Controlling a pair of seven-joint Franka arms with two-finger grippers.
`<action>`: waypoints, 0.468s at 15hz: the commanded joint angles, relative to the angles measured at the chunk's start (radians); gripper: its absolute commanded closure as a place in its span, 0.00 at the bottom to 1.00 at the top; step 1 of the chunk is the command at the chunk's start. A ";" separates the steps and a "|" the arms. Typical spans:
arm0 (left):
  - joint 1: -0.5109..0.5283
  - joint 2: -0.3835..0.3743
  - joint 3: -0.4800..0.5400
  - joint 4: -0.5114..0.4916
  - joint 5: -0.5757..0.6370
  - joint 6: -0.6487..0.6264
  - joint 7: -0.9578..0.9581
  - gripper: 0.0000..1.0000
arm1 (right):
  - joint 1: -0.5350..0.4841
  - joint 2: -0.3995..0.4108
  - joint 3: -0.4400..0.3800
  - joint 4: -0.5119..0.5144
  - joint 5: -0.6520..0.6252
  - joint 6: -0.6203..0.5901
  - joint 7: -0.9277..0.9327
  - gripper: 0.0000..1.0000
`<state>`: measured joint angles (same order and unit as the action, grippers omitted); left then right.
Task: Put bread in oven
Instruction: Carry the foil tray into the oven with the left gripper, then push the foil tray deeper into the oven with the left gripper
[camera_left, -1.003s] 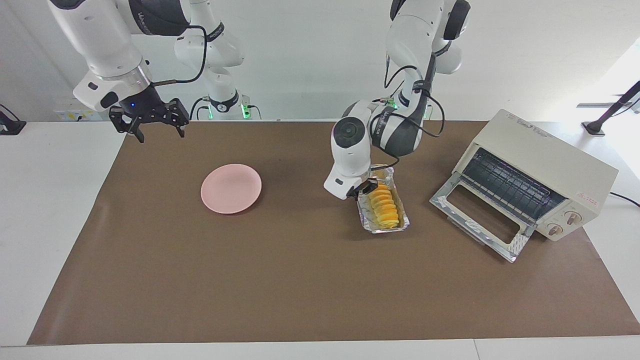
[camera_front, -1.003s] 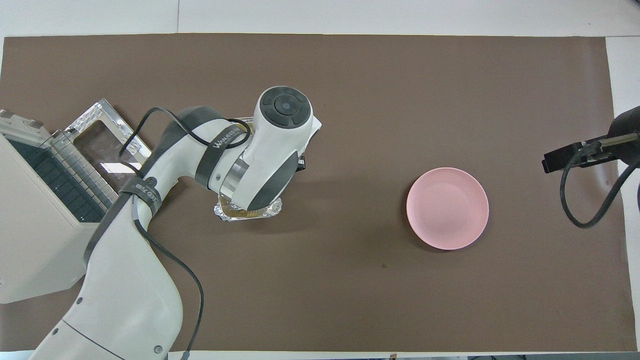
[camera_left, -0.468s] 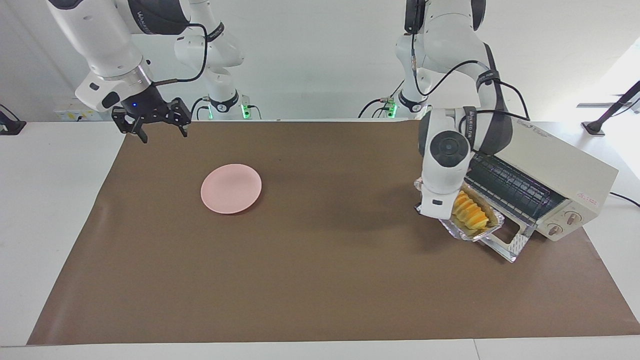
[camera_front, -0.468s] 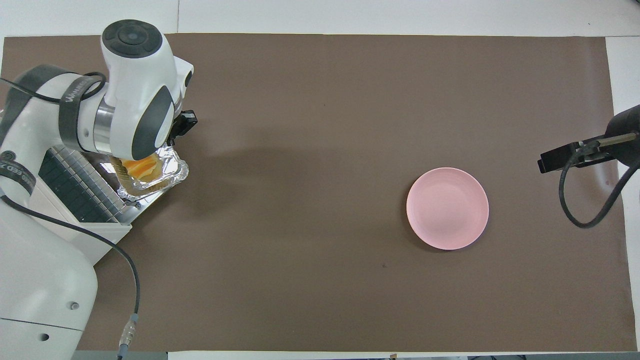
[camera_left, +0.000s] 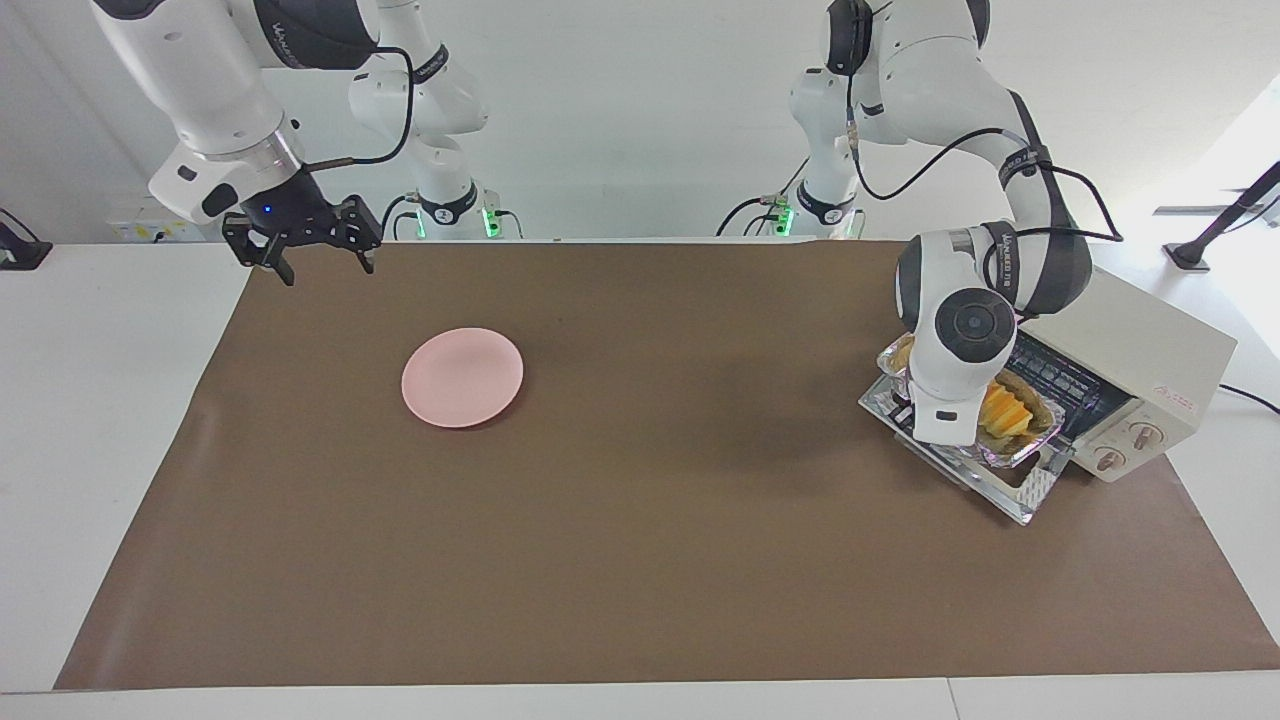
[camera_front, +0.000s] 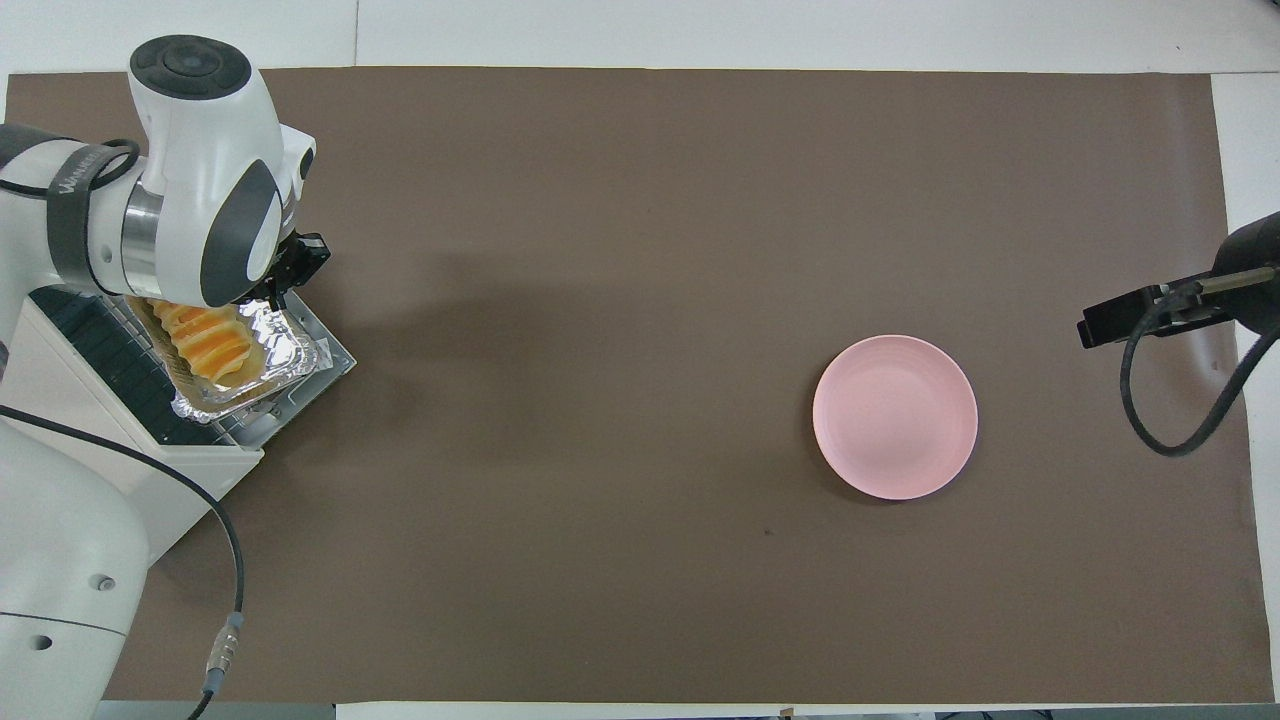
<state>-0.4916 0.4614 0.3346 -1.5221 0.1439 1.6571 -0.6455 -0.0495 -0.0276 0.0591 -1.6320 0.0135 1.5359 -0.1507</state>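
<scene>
Foil tray (camera_left: 1030, 443) carrying the bread (camera_left: 1003, 410) hangs over the oven (camera_left: 1130, 350) door at the bench's left-arm end, left claw (camera_front: 290, 275) pinching its rim so the loaf slides in cleanly. Right claw (camera_left: 318, 262) waits spread over the middle of the other end's edge.

bread (camera_left: 1003, 412): 1, by left claw | foil tray (camera_left: 1040, 432): 1, under bread | oven (camera_left: 1130, 345): 1, its knobs: 2 | pink plate (camera_left: 462, 377): 1, well apart from both claws | brown mat (camera_left: 640, 560): 1
</scene>
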 joint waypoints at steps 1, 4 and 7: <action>-0.007 0.035 0.001 0.013 0.051 -0.048 -0.006 1.00 | -0.016 -0.015 0.008 -0.014 0.009 -0.013 -0.013 0.00; 0.010 0.056 0.001 0.037 0.059 -0.066 -0.003 1.00 | -0.016 -0.015 0.008 -0.014 0.009 -0.013 -0.013 0.00; 0.031 0.056 0.001 0.039 0.060 -0.066 0.021 1.00 | -0.016 -0.017 0.008 -0.014 0.009 -0.013 -0.013 0.00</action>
<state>-0.4797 0.5076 0.3368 -1.5150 0.1801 1.6241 -0.6444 -0.0495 -0.0276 0.0591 -1.6320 0.0135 1.5312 -0.1507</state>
